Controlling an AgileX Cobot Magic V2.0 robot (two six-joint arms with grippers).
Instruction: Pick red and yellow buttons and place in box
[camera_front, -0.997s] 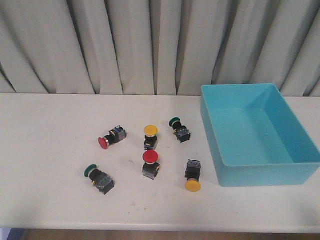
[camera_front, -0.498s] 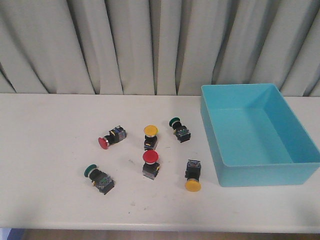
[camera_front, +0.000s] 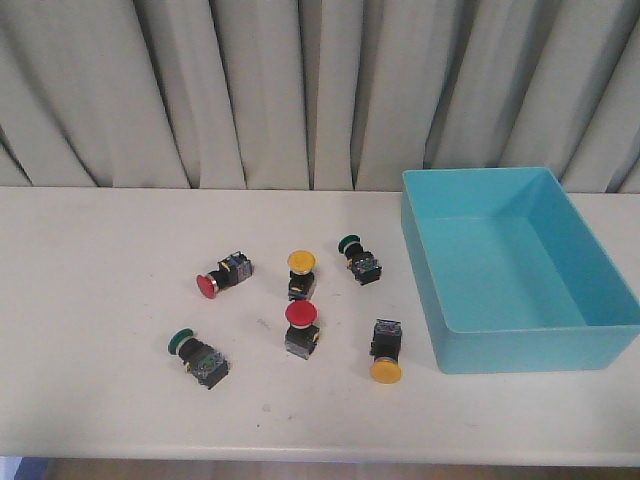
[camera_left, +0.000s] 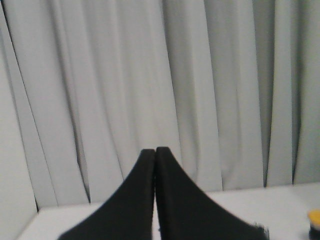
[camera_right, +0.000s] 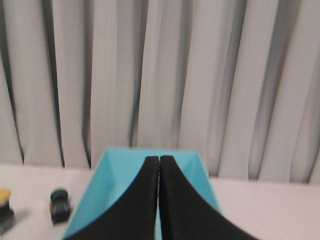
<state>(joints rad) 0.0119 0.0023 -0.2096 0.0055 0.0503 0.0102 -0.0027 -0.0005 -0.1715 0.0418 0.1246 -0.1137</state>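
Nothing on the table had moved since the earlier frames. In the front view, two red buttons and two yellow buttons lay among green-capped switches on the table, left of the empty turquoise box; no arm showed. In the left wrist view, the left gripper was pressed together, holding nothing. In the right wrist view, the right gripper was likewise closed, facing the box. With the buttons clustered, a green switch risked being grabbed by mistake.

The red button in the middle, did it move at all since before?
No. The red button sits in the same spot, just below the yellow button and left of the box.
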